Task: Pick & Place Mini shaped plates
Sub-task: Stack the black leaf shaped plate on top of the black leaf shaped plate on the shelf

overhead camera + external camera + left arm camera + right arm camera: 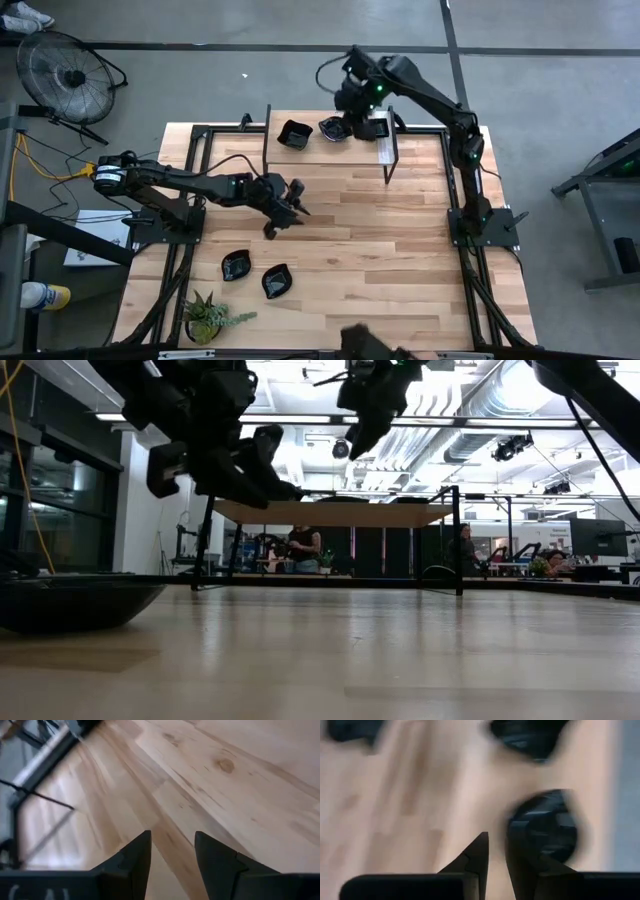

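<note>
Three black mini plates [295, 133] [333, 130] lie on a raised wooden shelf [420, 150] at the table's far side. Two more plates [237, 265] [277, 281] rest on the table near the front left. My right gripper [350, 112] hangs over the shelf, open by a narrow gap [497, 855] with nothing in it. A blurred plate [542, 827] lies just beside and beyond its fingers, with others [530, 735] [350, 732] farther off. My left gripper [290, 205] hovers open [172, 855] over bare wood at mid-table.
A green potted plant [205, 318] stands at the front left corner. Black frame posts [390, 160] carry the shelf, and dark rails [190, 200] run along the table's sides. In the low view a plate [70, 605] lies close at the left.
</note>
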Robot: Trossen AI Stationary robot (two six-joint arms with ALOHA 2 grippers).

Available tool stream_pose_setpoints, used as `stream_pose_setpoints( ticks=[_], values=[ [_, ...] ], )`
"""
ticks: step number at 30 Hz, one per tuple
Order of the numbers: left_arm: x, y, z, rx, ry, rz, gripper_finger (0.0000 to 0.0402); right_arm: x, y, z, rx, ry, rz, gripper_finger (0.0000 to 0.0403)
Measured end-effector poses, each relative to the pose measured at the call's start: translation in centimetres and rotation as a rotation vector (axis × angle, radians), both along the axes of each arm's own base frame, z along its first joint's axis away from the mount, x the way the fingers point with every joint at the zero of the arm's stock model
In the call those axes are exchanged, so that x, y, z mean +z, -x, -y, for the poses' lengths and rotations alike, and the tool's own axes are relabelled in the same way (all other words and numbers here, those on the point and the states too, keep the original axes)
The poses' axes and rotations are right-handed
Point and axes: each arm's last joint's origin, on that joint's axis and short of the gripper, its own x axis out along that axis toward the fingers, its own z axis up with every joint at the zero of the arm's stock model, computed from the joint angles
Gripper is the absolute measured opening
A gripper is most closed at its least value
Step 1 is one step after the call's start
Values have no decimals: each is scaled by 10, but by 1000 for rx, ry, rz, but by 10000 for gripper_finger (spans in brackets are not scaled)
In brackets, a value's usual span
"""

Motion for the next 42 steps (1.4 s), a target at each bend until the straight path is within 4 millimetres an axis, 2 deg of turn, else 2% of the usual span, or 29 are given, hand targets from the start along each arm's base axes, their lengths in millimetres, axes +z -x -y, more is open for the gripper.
stream_pose_setpoints(
  ticks=[7, 12, 15, 17, 21, 25, 31, 35, 42],
  values=[
    [11, 13, 0, 70, 90, -59, 147, -3, -26, -69, 190, -104, -83, 46],
    [24, 32, 3, 128, 120, -95, 147, -3, -49, -135, 371, -113, -83, 35],
    [30, 47, 8, 224, 103, -134, 147, -3, -57, -175, 473, -108, -86, 28],
    [35, 54, 14, 273, 118, -131, 147, -10, -64, -201, 525, -111, -88, 23],
    [33, 72, 32, 324, 177, -92, 147, -44, -72, -245, 587, -144, -165, 15],
    [14, 93, 50, 354, 314, -36, 147, -87, -79, -281, 589, -126, -217, 15],
    [-6, 118, 66, 461, 477, 32, 147, -135, -79, -332, 593, 199, -194, 14],
    [-8, 125, 72, 546, 517, 74, 147, -155, -79, -352, 642, 372, -99, 14],
    [-1, 130, 80, 558, 531, 161, 147, -187, -87, -371, 804, 505, 234, 14]
  ],
)
